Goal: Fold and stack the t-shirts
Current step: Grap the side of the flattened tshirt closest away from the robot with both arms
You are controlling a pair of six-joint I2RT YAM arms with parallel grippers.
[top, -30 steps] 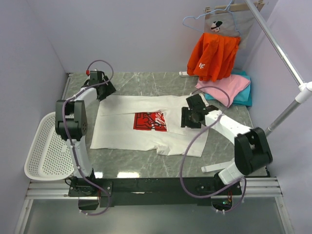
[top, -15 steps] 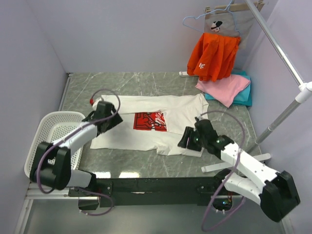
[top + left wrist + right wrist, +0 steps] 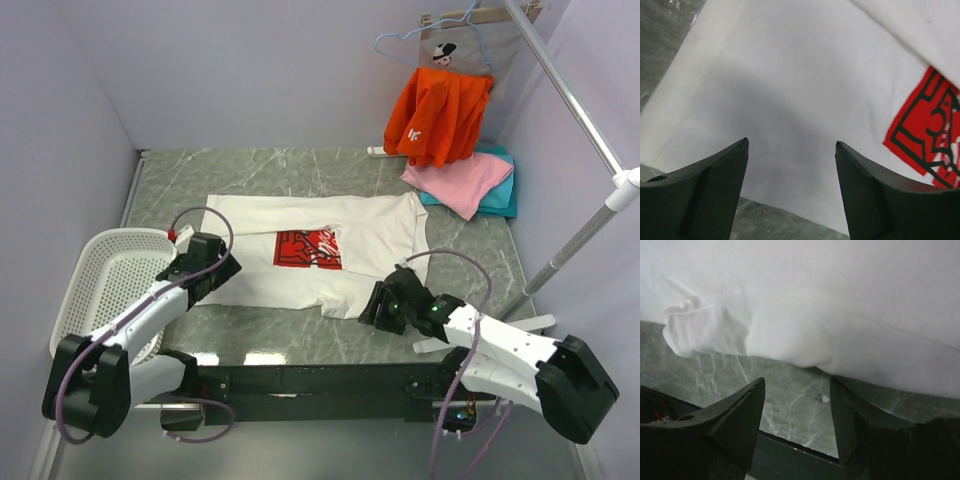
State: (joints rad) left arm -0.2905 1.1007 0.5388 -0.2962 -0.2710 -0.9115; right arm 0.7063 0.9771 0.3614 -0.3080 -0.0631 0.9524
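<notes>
Both claws now sit way closer to the near edge than a second ago, left claw (image 3: 790,145) and right claw (image 3: 797,382) both released, over the white t-shirt (image 3: 260,270) lying flat on the desk (image 3: 250,170).

Top external: high at the near side, looking down on the whole table (image 3: 300,170). Wrist views: very close, low, left over the white t-shirt (image 3: 250,250) at its near left part, right at its near right edge (all three share this shirt).
</notes>
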